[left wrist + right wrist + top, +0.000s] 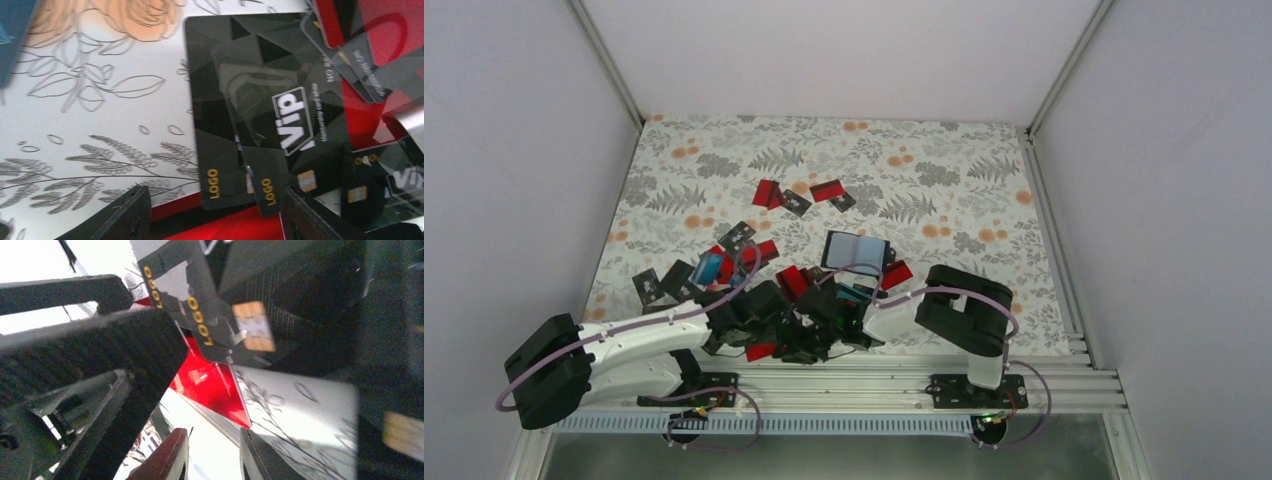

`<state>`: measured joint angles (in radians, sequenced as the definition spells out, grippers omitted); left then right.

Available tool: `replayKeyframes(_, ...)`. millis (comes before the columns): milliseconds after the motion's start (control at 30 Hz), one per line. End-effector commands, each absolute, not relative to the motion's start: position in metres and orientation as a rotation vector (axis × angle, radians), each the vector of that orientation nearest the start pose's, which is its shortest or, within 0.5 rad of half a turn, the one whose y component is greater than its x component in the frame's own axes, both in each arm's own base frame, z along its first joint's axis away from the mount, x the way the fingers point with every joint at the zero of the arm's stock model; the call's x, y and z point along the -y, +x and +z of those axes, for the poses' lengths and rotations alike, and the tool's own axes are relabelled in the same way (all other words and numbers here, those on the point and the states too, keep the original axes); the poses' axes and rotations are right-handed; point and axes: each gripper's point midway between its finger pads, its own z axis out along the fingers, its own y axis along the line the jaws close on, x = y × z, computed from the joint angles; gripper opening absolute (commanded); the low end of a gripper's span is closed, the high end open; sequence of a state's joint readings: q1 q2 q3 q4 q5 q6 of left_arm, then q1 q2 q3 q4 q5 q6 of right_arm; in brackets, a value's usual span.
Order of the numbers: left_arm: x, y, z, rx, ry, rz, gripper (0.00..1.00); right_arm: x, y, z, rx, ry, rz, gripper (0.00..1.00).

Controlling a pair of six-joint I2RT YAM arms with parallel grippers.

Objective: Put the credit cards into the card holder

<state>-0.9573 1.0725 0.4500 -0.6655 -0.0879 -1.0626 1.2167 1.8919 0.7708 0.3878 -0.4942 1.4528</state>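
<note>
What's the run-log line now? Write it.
left hand open over black VIP card | right hand low among credit cards, grip unclear

A flower-patterned worktop (944,150) carries scattered cards (769,193), mostly red and black. A few lie well apart towards the far side; a thicker overlapping heap sits near the front left, with a teal card (711,267) among it. A dark rectangular thing with a pale blue face (857,250) lies near the middle. The white left arm (634,340) and right arm (964,315) reach inward, the left pincer (769,325) and right pincer (834,322) close together low over the front cards. Their jaws are lost in dark clutter.
</note>
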Motion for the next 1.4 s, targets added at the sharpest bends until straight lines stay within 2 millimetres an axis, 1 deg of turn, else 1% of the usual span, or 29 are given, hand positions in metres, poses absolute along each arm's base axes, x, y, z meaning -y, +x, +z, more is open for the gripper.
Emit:
replayKeyframes(0, 0.203, 0.099, 0.015, -2.994, -0.039, -0.608, 0.66, -0.428, 0.113, 0.028, -2.891, 0.196, 1.369, 0.30)
replayKeyframes(67, 0.206, 0.097, 0.010, -3.011, -0.022, -0.600, 0.66, -0.419, 0.106, 0.018, -2.914, 0.226, 1.333, 0.32)
replayKeyframes(133, 0.212, 0.095, 0.009, -3.019, 0.004, -0.610, 0.66, -0.413, 0.103, 0.011, -2.927, 0.250, 1.324, 0.32)
replayKeyframes(233, 0.225, 0.095, 0.013, -3.014, 0.047, -0.643, 0.66, -0.411, 0.101, 0.007, -2.927, 0.266, 1.329, 0.33)
replayKeyframes(333, 0.231, 0.097, 0.019, -3.005, 0.073, -0.655, 0.66, -0.413, 0.102, 0.007, -2.918, 0.276, 1.330, 0.33)
replayKeyframes(467, 0.224, 0.095, 0.017, -3.015, 0.076, -0.607, 0.66, -0.418, 0.103, 0.007, -2.904, 0.280, 1.350, 0.34)
replayKeyframes(567, 0.219, 0.094, 0.017, -3.016, 0.067, -0.592, 0.66, -0.423, 0.106, 0.001, -2.902, 0.278, 1.365, 0.35)
replayKeyframes(633, 0.217, 0.093, 0.020, -3.009, 0.061, -0.597, 0.66, -0.429, 0.109, 0.001, -2.889, 0.278, 1.399, 0.34)
replayKeyframes(767, 0.213, 0.093, 0.027, -2.996, 0.051, -0.607, 0.66, -0.439, 0.116, 0.003, -2.864, 0.262, 1.415, 0.33)
replayKeyframes(933, 0.210, 0.092, 0.030, -2.989, 0.054, -0.610, 0.66, -0.444, 0.124, 0.001, -2.848, 0.276, 1.433, 0.32)
replayKeyframes(1233, 0.210, 0.092, 0.026, -2.989, 0.064, -0.609, 0.67, -0.449, 0.138, 0.003, -2.815, 0.289, 1.462, 0.26)
replayKeyframes(1367, 0.207, 0.093, 0.026, -2.989, 0.062, -0.599, 0.67, -0.453, 0.141, 0.004, -2.808, 0.278, 1.476, 0.21)
